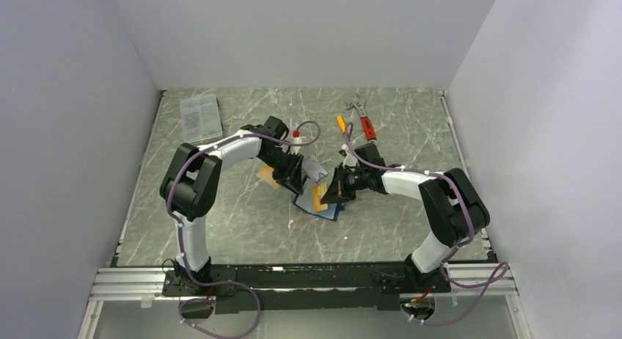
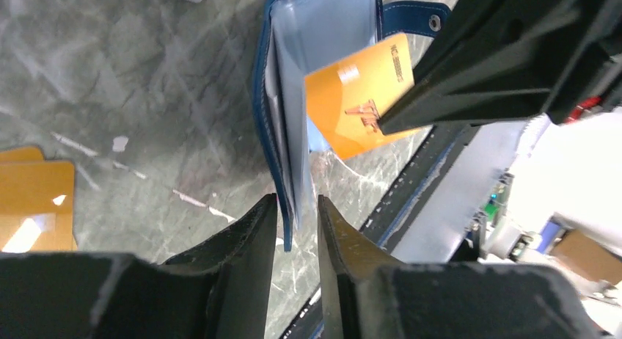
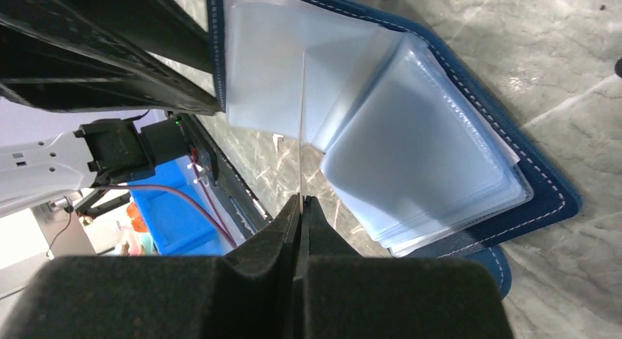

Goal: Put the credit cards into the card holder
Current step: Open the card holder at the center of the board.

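Biggest worry for me: the orange card (image 2: 357,97) sits on a slant over the open card holder (image 3: 546,188), so its corner could snag a lip of the clear sleeves (image 3: 425,141) or slip between two of them. A push would then buckle the plastic or yank the holder out from between the other jaws. The right gripper (image 3: 301,201) has its jaws pressed tight on that card, which shows edge-on from its wrist cam. Its arm comes in from 3 o'clock, forearm about level. The left gripper (image 2: 296,199) reaches in from 9 o'clock, tipped down, jaws nearly together and, as far as I can tell, around the holder's edge without pinching it. The holder lies near the middle of the table (image 1: 242,229), with spare orange cards (image 2: 33,207) at its 10 o'clock.
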{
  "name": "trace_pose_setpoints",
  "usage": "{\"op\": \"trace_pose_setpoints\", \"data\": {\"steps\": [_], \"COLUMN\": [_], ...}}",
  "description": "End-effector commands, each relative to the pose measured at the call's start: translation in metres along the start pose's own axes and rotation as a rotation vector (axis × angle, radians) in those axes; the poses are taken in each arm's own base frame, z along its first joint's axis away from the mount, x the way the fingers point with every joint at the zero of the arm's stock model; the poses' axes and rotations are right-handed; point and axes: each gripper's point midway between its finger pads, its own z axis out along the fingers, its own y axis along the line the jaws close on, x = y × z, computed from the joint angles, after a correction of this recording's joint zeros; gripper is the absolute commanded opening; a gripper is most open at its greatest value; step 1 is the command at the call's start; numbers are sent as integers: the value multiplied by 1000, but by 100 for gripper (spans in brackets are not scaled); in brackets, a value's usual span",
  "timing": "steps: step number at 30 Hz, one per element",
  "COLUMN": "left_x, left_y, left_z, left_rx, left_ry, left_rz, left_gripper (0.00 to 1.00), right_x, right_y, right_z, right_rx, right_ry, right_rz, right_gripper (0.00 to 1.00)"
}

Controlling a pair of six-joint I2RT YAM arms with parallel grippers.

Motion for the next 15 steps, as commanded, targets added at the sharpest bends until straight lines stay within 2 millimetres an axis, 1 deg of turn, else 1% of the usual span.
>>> {"op": "trace_pose_setpoints", "data": {"steps": [1,6,10,15], "left_x": [-9,-8,-7,-7], "left_y": [-16,-14,-10,0], "left_z": [-12,-8,-1,15], "left_rx": [135,146,149,117], "left_ry": [-48,-42,-28,14], "left_rz": [-16,-42,-71,-107], "left_gripper": [33,36,42,42], "right_x": [-14,-16,-15,-13], "right_y": [6,3,1,-1], "right_z": [5,10,14,16], "right_rx": [-13,-10,-7,-6], "right_ry": [-18,-8,8,19], "right_rz": [-18,-16,-17,-17], "right_gripper": [0,0,0,0]}}
